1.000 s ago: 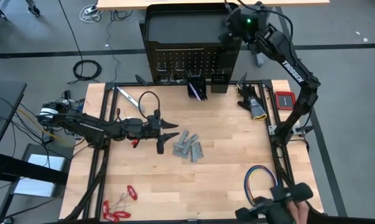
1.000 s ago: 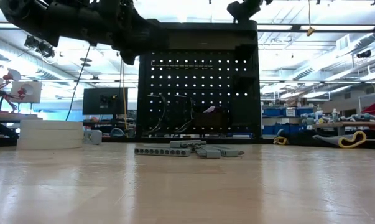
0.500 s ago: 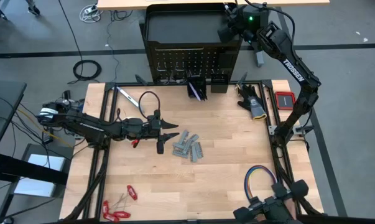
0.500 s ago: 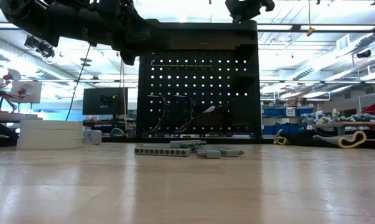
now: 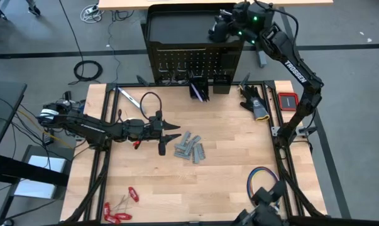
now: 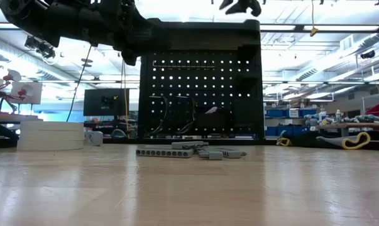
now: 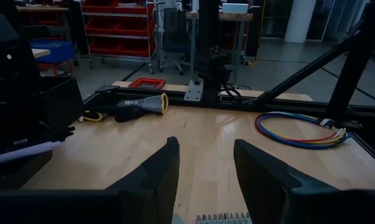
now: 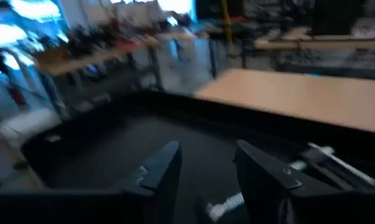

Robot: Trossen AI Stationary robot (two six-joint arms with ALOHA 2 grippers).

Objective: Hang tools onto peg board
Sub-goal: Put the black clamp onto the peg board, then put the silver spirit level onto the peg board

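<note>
The black peg board (image 5: 192, 44) stands upright at the table's far edge, its tray-like top facing up. My right gripper (image 5: 214, 30) hovers open over that tray (image 8: 112, 155), where a tool with a silver screw lies. My left gripper (image 5: 175, 132) hangs open above the table's left middle, just left of the grey metal pieces (image 5: 190, 148), which lie flat on the wood (image 6: 189, 151). The silver bar-shaped tool (image 5: 129, 98) and the black cable loop (image 5: 149, 100) lie near the far left. Red-handled tools (image 5: 119, 211) rest at the near left edge.
Two small black bins (image 5: 202, 88) sit at the board's foot. A multicoloured wire loop (image 5: 263, 180) lies near right, a red case (image 5: 288, 100) and a black-and-yellow item (image 5: 255, 103) far right. White tape rolls (image 6: 51, 135) show at the left.
My right gripper has travelled toward the table's left along the peg board's top and risen a little, opening. A person's hand at the near right edge has withdrawn out of view.
</note>
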